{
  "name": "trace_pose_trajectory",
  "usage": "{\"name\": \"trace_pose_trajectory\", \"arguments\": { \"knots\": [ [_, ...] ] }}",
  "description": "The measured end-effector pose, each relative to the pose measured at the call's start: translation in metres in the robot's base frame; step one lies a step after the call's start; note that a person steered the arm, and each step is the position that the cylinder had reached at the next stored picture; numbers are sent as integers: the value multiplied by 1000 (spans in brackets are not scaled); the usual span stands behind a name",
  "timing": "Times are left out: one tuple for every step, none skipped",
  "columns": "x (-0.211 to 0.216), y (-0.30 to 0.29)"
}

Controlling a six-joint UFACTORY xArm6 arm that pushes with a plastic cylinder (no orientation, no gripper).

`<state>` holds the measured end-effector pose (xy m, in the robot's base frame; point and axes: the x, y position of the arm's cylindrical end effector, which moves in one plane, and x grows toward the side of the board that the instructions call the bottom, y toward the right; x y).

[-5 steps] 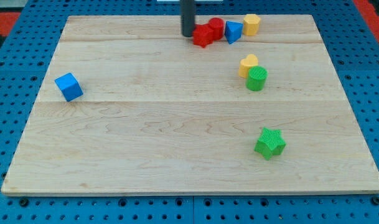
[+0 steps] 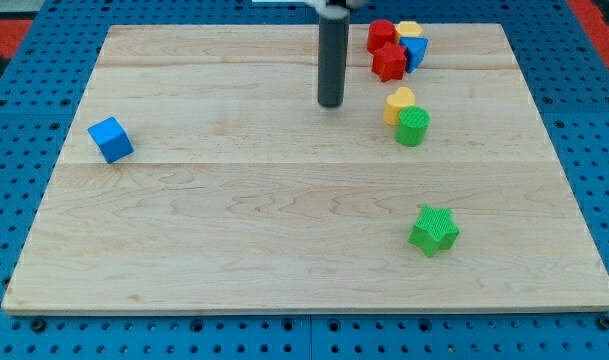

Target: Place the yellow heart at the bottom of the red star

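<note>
The yellow heart (image 2: pixel 399 102) lies on the wooden board (image 2: pixel 234 220) right of centre, touching a green cylinder (image 2: pixel 413 126) just below it. The red star (image 2: pixel 389 62) sits near the view's top, a short way above the heart. It is bunched with a second red block (image 2: pixel 381 35), a blue block (image 2: pixel 416 51) and a yellow block (image 2: pixel 409 29). My tip (image 2: pixel 330 103) rests on the board to the left of the heart, level with it and apart from every block.
A blue cube (image 2: pixel 110 139) lies near the board's left edge. A green star (image 2: pixel 433 230) lies at the lower right. Blue pegboard surrounds the board on all sides.
The rod has moved down and slightly right, away from the top edge. The red star and its cluster of blocks have shifted to the right and packed closer together.
</note>
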<state>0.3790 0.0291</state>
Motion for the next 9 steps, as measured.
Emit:
{"name": "trace_pose_trajectory", "arguments": {
  "knots": [
    [69,-9],
    [85,40],
    [68,62],
    [48,95],
    [13,96],
    [-13,94],
    [-13,115],
    [-13,118],
    [-10,133]
  ]
}}
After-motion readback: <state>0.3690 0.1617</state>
